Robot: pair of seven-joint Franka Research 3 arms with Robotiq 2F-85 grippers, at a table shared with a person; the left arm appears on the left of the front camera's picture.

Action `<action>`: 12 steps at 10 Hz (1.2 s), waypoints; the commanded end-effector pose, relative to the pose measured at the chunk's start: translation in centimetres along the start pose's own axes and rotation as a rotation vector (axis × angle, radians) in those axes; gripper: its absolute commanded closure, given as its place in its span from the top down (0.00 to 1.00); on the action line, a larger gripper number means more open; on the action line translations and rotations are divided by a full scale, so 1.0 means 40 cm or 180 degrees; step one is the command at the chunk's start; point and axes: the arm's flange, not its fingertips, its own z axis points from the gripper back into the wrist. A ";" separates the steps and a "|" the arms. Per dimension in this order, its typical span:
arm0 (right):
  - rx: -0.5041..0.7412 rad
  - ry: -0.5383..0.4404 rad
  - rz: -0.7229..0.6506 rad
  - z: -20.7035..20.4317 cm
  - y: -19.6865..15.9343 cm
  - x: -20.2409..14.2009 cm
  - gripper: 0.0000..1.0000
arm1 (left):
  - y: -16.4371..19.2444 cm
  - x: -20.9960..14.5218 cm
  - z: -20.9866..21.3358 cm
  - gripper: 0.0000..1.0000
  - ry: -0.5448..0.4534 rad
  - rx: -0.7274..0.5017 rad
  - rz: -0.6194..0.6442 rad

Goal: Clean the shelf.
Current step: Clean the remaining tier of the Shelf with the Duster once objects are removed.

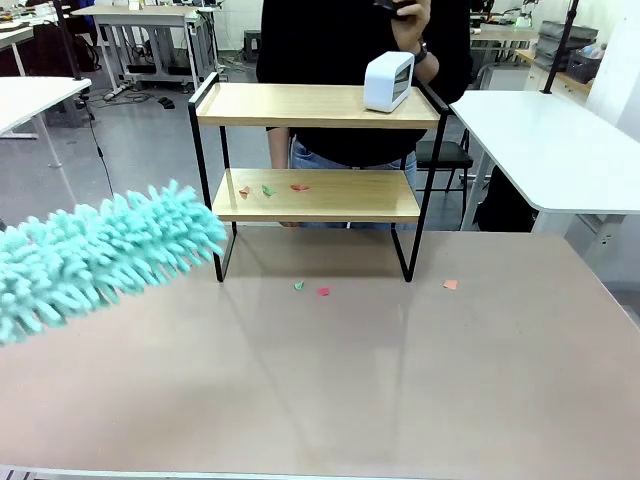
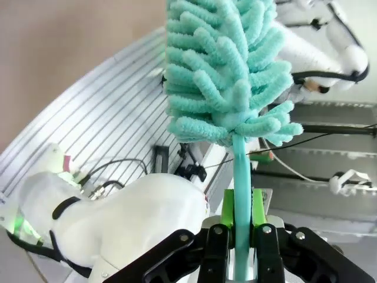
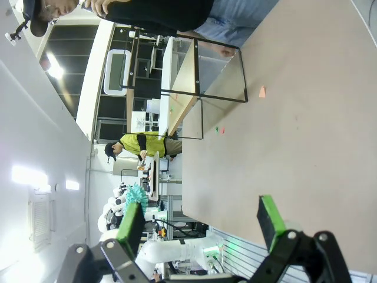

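The shelf point(image 1: 290, 103) stands at the far middle of the beige table, two wooden boards in a black frame. Small red, green and orange paper scraps point(image 1: 267, 189) lie on its lower board. A fluffy teal duster point(image 1: 100, 255) reaches in from the left, its tip in front of the shelf's left leg. In the left wrist view my left gripper point(image 2: 242, 207) is shut on the duster's thin teal handle point(image 2: 240, 171), below the head point(image 2: 227, 65). My right gripper point(image 3: 200, 227) hangs open over the table's near edge, nothing between its green pads. The shelf point(image 3: 182, 97) appears sideways there.
A white box-shaped device point(image 1: 388, 80) sits on the top board's right end. A person in a black top stands right behind the shelf. Loose scraps point(image 1: 323, 291) lie on the table in front of it, one more point(image 1: 450, 284) to the right. White tables flank both sides.
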 end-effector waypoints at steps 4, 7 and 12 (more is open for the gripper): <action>0.0067 -0.0036 0.0089 0.000 0.003 0.005 1.00 | 0.054 0.073 -0.448 0.13 -0.1243 0.0358 0.0349; 0.0067 -0.0036 0.0089 0.000 0.003 0.005 1.00 | 0.071 0.086 -0.480 0.13 -0.0458 0.0349 0.0494; 0.0067 -0.0036 0.0089 0.000 0.003 0.005 1.00 | -0.114 0.247 -0.124 0.13 -0.0931 0.0447 0.0494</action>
